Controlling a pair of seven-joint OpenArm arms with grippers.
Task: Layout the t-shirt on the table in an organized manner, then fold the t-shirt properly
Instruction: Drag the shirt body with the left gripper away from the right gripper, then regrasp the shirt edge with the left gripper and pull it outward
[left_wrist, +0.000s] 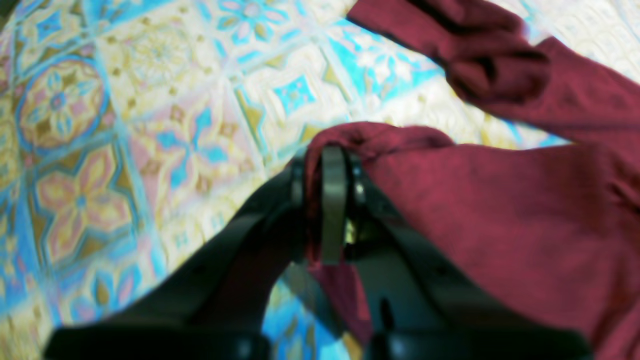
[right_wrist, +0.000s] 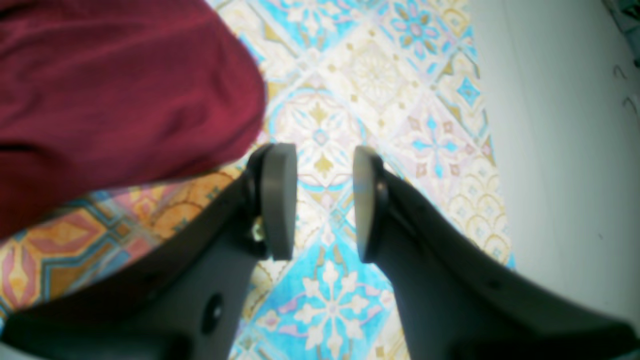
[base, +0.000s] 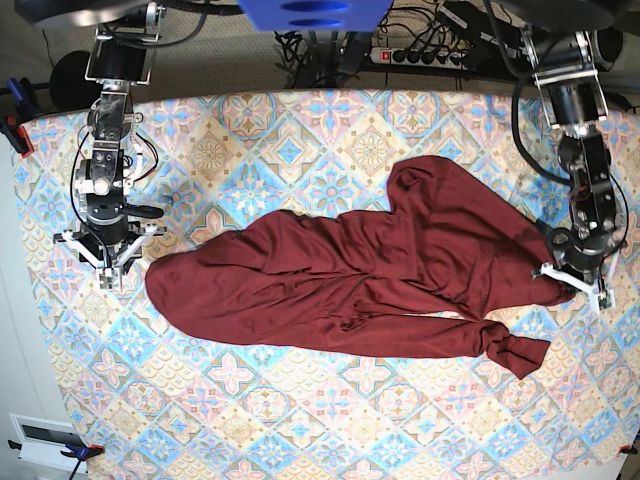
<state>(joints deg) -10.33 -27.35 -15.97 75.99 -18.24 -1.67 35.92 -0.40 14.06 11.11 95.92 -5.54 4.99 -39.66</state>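
Near the left edge of the table (base: 250, 420) in the base view, the right gripper (base: 108, 268) hangs well above the patterned cloth with its jaws parted at a middling width and nothing between them. Its wrist view shows bare tile pattern in the gap and the t-shirt (base: 360, 270) just beside one finger, not touching it.

The t-shirt lies crumpled across the middle of the table, its long axis running from left edge to right edge, slightly tilted. A rounded end points toward the right gripper. A raised lobe of fabric bulges toward the far edge, right of centre. A sleeve trails toward the near right corner and ends in a bunched knot.

At the right edge, the left gripper (base: 572, 282) is clamped shut on a fold of the t-shirt's edge, with fabric wrapped around its pad.
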